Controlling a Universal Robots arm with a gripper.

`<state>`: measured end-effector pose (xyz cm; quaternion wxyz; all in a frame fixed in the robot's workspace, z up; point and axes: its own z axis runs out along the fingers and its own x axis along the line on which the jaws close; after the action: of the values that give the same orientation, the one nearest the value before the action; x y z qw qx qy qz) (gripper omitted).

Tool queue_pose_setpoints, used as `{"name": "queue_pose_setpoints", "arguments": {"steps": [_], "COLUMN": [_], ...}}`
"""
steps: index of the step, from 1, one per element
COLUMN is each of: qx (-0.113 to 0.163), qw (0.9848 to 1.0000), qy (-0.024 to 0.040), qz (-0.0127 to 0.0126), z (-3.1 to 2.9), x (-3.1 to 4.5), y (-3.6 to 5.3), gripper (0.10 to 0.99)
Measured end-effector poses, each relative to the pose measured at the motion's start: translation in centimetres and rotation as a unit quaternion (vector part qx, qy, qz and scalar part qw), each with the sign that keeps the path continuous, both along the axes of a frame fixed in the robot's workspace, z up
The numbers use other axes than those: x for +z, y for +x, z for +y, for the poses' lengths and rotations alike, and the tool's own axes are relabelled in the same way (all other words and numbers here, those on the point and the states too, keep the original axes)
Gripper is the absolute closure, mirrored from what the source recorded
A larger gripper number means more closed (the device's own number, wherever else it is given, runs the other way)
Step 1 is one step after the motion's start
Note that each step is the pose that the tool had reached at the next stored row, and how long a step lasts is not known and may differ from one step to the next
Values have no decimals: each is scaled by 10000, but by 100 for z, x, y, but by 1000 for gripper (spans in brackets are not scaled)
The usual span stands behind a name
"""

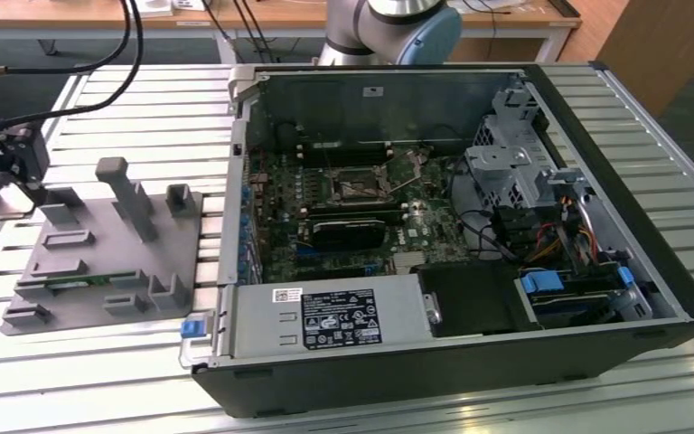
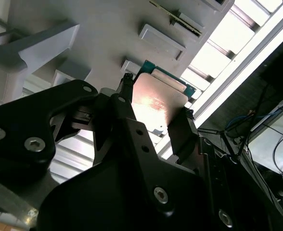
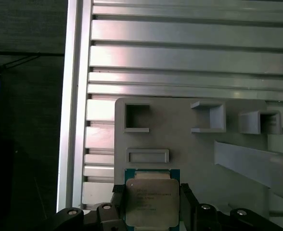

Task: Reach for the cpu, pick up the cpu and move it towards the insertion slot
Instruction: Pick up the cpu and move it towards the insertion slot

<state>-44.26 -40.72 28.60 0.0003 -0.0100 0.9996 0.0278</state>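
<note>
Silvery-lidded cpu [image 3: 151,207] is hanging just above the grey holder [image 3: 189,149], the gripper [image 3: 152,195] clamping its two opposite edges. Judging it light, stiff, slick-topped, delicate underneath: edge hold only. Insertion slot [image 1: 357,187] is lying well apart, to the exterior view's right of the holder.

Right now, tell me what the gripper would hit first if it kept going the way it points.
Probably the grey holder, lying straight beyond the cpu clamped in its jaws; how far apart they are is unclear.
</note>
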Motion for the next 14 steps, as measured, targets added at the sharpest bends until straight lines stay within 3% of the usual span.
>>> {"name": "queue_pose_setpoints", "arguments": {"steps": [14], "qx": [0], "qw": [10000], "qy": [0], "qz": [0], "z": [5], "x": [134], "y": [0], "gripper": [545]}}
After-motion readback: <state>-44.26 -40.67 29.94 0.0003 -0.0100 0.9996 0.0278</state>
